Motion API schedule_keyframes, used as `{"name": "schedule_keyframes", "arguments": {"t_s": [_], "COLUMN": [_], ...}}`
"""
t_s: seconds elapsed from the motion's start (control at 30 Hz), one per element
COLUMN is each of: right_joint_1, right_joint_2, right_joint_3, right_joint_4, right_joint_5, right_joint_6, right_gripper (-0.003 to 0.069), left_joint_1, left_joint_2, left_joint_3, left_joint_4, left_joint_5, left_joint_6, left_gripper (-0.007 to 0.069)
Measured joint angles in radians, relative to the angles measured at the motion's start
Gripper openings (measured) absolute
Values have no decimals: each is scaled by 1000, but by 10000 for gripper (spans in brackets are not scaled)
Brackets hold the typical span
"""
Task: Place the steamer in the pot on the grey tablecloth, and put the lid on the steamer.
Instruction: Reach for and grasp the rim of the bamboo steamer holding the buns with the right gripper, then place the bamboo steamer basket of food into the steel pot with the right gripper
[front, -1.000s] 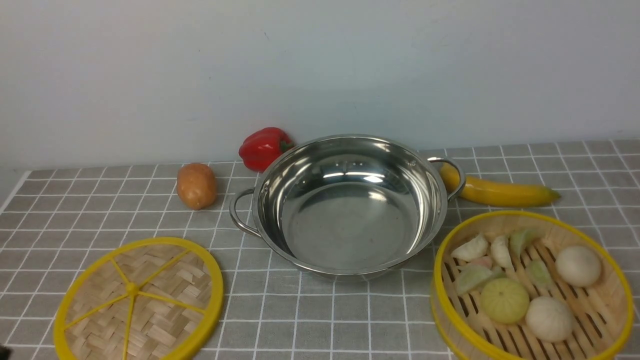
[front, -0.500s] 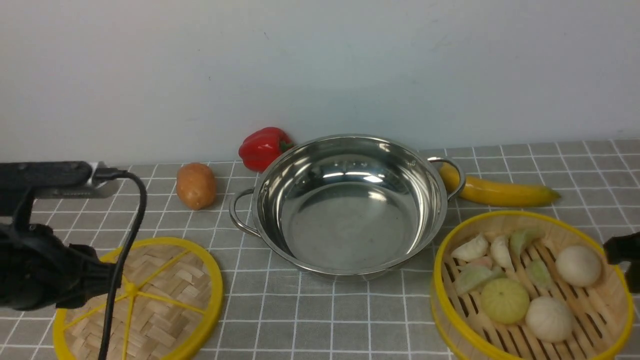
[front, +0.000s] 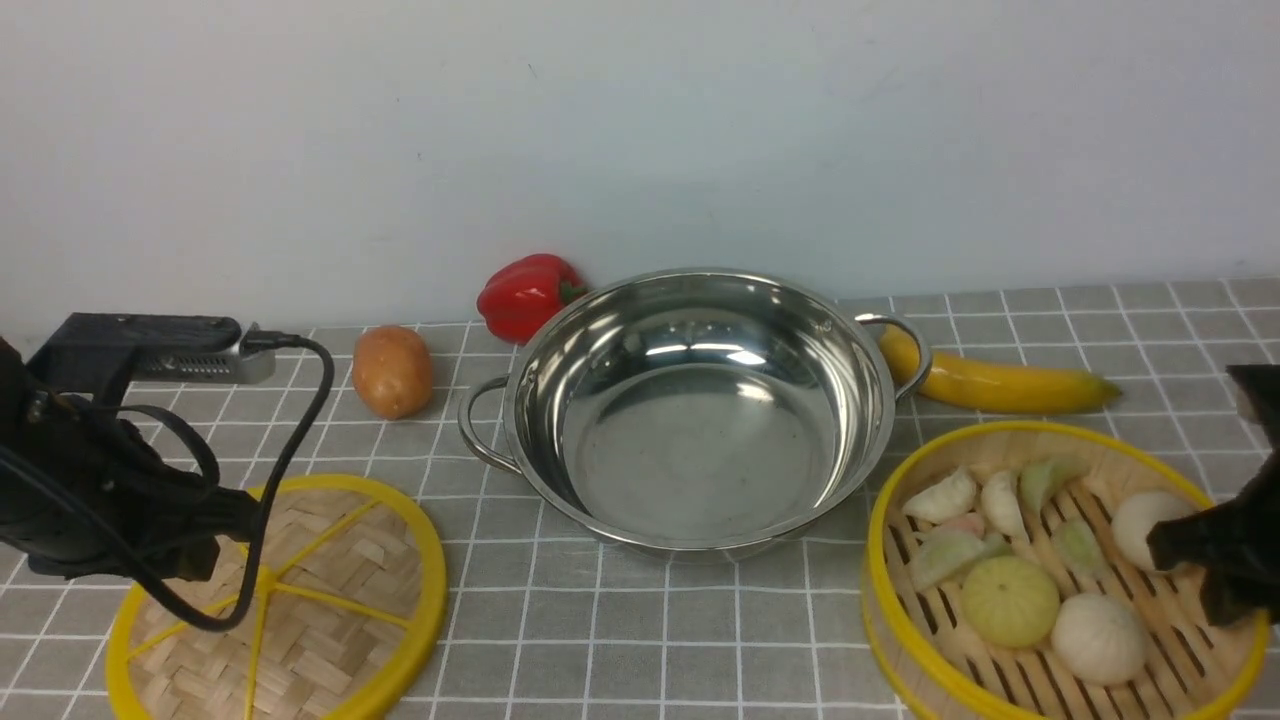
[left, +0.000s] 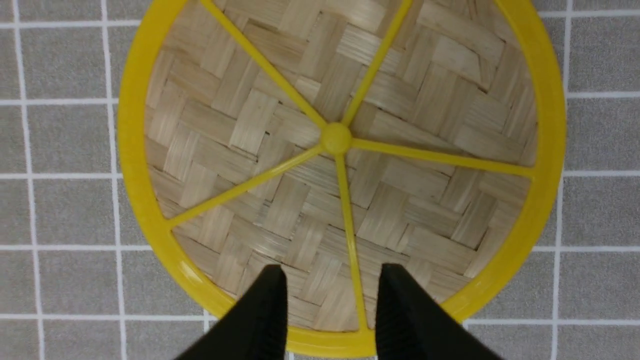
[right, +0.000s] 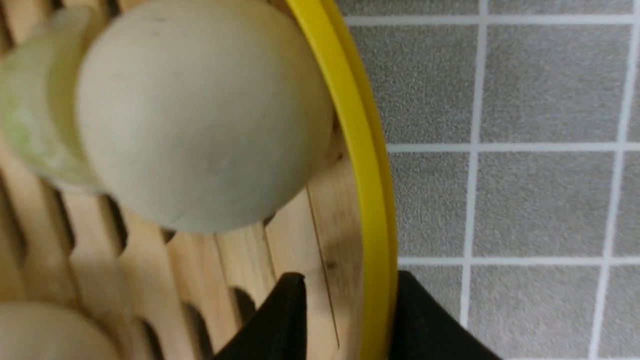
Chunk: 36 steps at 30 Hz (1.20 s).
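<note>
The steel pot (front: 700, 470) stands empty at the middle of the grey tablecloth (front: 640, 640). The steamer (front: 872, 560) rests on the cloth to the pot's right, with buns and dumplings in it. The woven lid (front: 330, 590) lies flat on the cloth at the front left. My left gripper (left: 332, 272) hovers open above the lid (left: 280, 150), near its rim, holding nothing. My right gripper (right: 350, 277) is open and straddles the steamer's right wall (right: 367, 200), one finger inside and one outside.
A red pepper (front: 527, 293) and a potato (front: 392, 371) lie behind and to the left of the pot. A banana (front: 1000, 385) lies behind the steamer. A round white bun (right: 200, 115) sits just inside the steamer's rim near my right gripper. A wall closes off the back.
Both arms have come into the front view. The left moved in over the lid from the left. The right came down over the steamer's right rim.
</note>
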Motion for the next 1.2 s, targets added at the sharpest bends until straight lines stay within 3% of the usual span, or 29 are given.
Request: {"name": "schedule_keyframes", "arguments": {"t_s": [0.03, 0.2, 0.57, 0.77, 0.97, 1.2], "right_joint_1": [0, -2, -3, 1, 86, 260], "right_joint_2": [0, 21, -153, -244, -152, 220], "right_joint_3": [0, -4, -22, -153, -422, -866], "right_joint_4": [0, -12, -105, -19, 93, 110], "right_joint_5": [0, 19, 284, 383, 409, 410], "right_joint_6": [0, 20, -8, -65, -106, -86], "right_gripper": [219, 52, 52, 52, 52, 52], "left_joint_1": [0, 0, 0, 0, 0, 0], "left_joint_2": [0, 0, 0, 0, 0, 1], "left_joint_3": [-1, -2, -3, -3, -3, -3], "left_joint_4": [0, 1, 9, 16, 16, 16], "left_joint_5": [-2, -18, -19, -20, -21, -24], "left_joint_6": [0, 0, 0, 0, 0, 0], "left_gripper": [243, 243, 243, 243, 243, 243]}}
